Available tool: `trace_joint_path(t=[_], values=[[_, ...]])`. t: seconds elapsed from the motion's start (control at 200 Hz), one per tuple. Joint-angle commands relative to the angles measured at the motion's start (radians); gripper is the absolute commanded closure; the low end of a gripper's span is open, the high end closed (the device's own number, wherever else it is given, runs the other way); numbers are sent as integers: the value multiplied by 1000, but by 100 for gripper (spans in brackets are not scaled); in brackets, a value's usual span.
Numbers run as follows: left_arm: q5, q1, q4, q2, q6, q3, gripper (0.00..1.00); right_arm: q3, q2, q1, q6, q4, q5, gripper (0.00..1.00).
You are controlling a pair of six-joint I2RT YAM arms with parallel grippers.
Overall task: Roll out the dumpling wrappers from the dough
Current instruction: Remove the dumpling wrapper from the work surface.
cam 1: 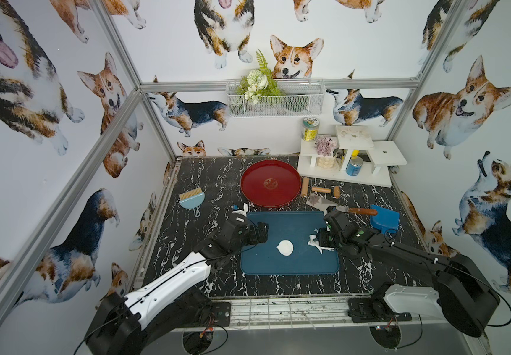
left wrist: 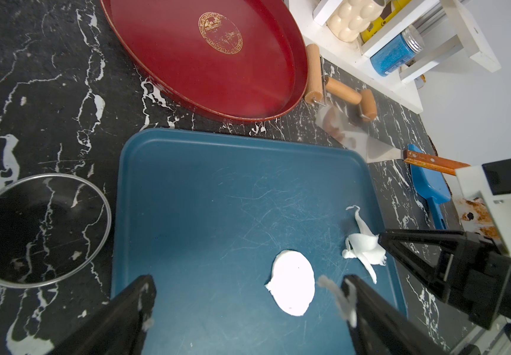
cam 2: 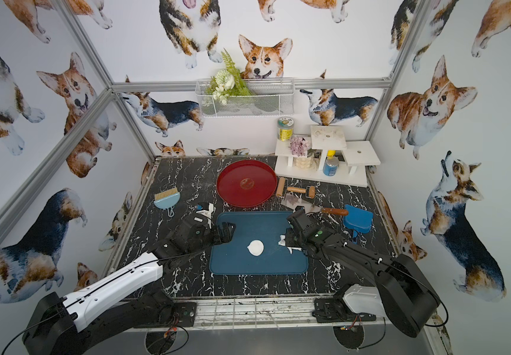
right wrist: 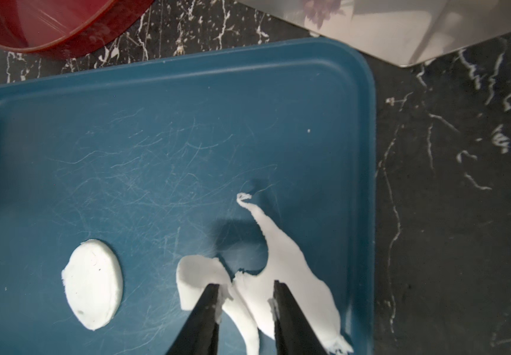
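Item 1, dumpling wrapper: we count one. It is a flat white round lying on the blue tray, a little below the tray's middle in both top views. It lies at the lower left of the right wrist view.

Item 2, dough: a thin ragged scrap with a curled tail. It lies on the tray close to the right-hand rim in both top views, apart from the round.

Item 3, right gripper: low over the scrap. Its jaws stand partly spread, one finger on either side of a fold of dough. We see a clear gap between them and no squeeze.

Item 4, left gripper: jaws spread wide, holding nothing, over the left part of the tray in both top views. White crumbs cling to one of its fingers.

Item 5, surroundings on the black marble table:
- Red plate, just above the tray in the frame.
- Wooden roller, just right of the plate.
- Scraper with a wooden handle, off the tray's upper right corner.
- Blue scoop, right of the scraper.
- Brush and pan, at the left.
- White shelf, at the upper right.
- Metal ring, seen at the left of the left wrist view, beside the tray.
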Motion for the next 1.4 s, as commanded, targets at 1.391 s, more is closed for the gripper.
trace_joint_path(t=[1.391], values=[[145, -27, 80, 170, 70, 92, 0, 36, -191, -168, 43, 115, -453, 42]])
